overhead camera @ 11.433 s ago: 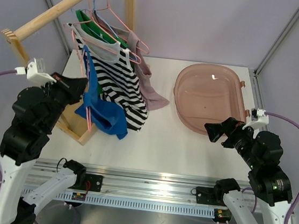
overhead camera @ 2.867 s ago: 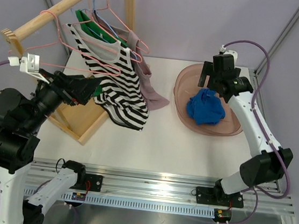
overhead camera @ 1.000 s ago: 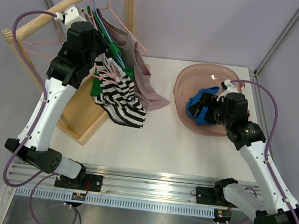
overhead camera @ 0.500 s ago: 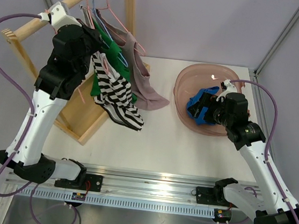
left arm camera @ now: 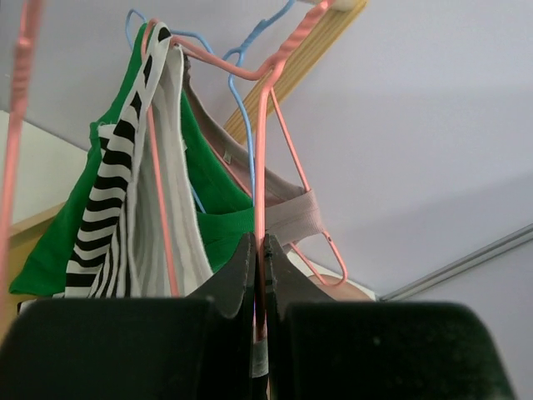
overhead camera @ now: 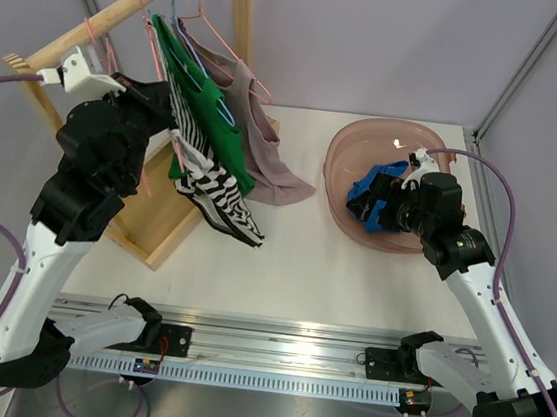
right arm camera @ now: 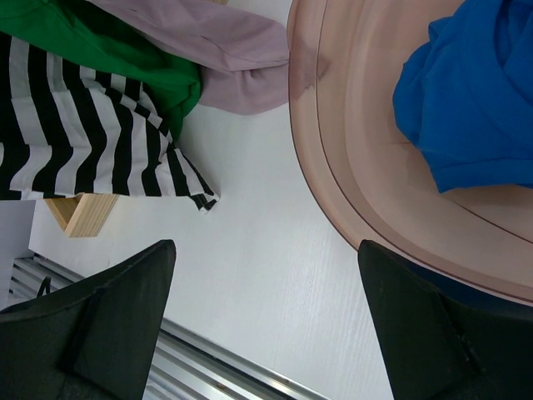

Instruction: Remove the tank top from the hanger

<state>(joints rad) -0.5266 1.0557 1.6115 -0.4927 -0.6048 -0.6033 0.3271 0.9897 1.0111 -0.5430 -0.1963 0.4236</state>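
A black-and-white striped tank top (overhead camera: 216, 189) hangs on a pink hanger from the wooden rail (overhead camera: 77, 33), edge-on beside a green top (overhead camera: 205, 110) and a mauve top (overhead camera: 264, 157). My left gripper (overhead camera: 161, 105) is at the rail. In the left wrist view it (left arm camera: 259, 243) is shut on a pink hanger wire (left arm camera: 261, 158), with the striped top (left arm camera: 117, 192) to its left. A blue tank top (overhead camera: 369, 195) lies in the pink basin (overhead camera: 362, 138). My right gripper (overhead camera: 386, 203) is open and empty over the basin's near-left rim; the blue top shows in its view (right arm camera: 475, 108).
The wooden rack's base frame (overhead camera: 161, 220) stands on the white table at the left. An empty pink hanger (overhead camera: 146, 168) hangs by my left arm. The right wrist view shows the striped hem (right arm camera: 83, 133), the basin rim (right arm camera: 333, 192) and the metal rail at the table's near edge (right arm camera: 208, 367).
My left arm has moved up with its gripper still at the hangers. The striped top has swung edge-on. The right arm has not moved over the last second.
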